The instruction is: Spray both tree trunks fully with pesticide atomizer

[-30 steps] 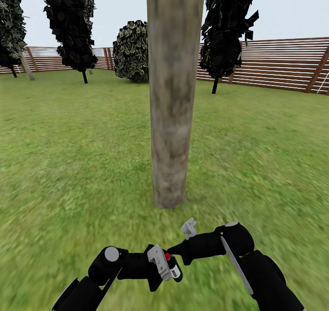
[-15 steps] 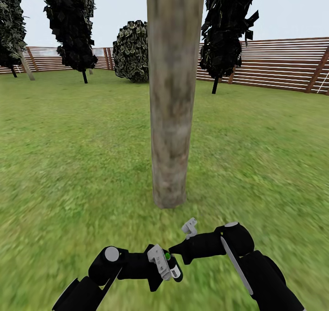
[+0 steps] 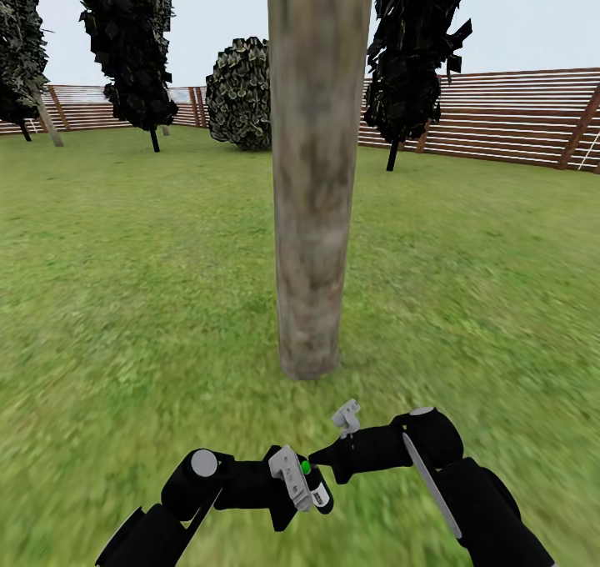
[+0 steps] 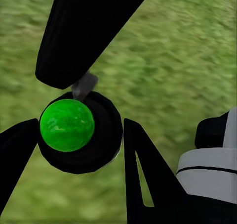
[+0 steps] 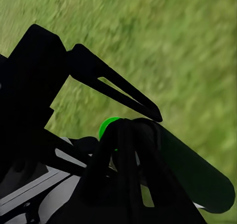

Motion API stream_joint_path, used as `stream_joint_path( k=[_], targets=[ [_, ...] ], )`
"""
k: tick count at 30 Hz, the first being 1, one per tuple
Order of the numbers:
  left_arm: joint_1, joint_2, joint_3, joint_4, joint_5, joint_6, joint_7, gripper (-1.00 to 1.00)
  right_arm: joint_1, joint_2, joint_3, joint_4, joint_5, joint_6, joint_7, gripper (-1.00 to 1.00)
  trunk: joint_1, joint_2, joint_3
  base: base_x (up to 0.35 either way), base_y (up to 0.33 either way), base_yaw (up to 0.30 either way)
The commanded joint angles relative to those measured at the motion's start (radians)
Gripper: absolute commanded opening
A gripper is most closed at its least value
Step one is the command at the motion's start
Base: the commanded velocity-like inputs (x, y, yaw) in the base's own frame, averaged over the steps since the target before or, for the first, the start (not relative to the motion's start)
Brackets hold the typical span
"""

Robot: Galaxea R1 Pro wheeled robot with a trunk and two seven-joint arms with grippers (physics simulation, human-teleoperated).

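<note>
Before the tree trunk (image 3: 310,175), the left gripper (image 3: 302,477) clamps the pesticide atomizer (image 3: 315,485), green cap up.

A brown slatted fence (image 3: 500,117) is seen running along the far edge of the lawn (image 3: 125,300). Before it, a rounded bush with pale-edged leaves (image 3: 239,92) is set. Thin-trunked trees with black foliage are placed on either side of it, one to the left (image 3: 129,42) and one to the right (image 3: 417,50). A pale sky (image 3: 533,17) is shown above.
</note>
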Motion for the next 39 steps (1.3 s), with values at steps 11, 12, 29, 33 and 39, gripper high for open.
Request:
stream_joint_path(
  k=[11, 12, 29, 33, 39],
  targets=[
    [-0.001, 0.0, -0.001, -0.002, -0.005, 0.006, -0.005, -1.0, -0.001, -0.004, -0.001, -0.042, -0.005, 0.006, 0.008, -1.0, 0.0, 0.0, -0.001, 0.0, 0.0, 0.0],
    [-0.001, 0.0, -0.001, -0.002, -0.005, 0.006, -0.005, -1.0, 0.0, -0.004, -0.001, -0.054, -0.006, 0.006, 0.009, -1.0, 0.0, 0.0, -0.001, 0.0, 0.0, 0.0],
    [-0.001, 0.0, -0.001, 0.001, -0.006, 0.006, -0.004, -1.0, 0.004, -0.05, -0.018, -0.129, -0.115, 0.006, 0.009, -1.0, 0.0, 0.0, -0.001, 0.0, 0.0, 0.0],
    [-0.001, 0.0, -0.001, 0.001, -0.006, 0.006, -0.004, -1.0, 0.005, -0.066, -0.074, -0.127, -0.097, 0.006, -0.004, -1.0, 0.0, 0.0, -0.001, 0.0, 0.0, 0.0],
    [-0.001, -0.002, 0.002, 0.016, -0.008, 0.009, 0.014, -1.0, 0.006, -0.064, -0.358, -0.125, 0.068, 0.006, -0.051, -1.0, 0.0, 0.0, -0.001, 0.0, 0.0, 0.0]
  ],
)
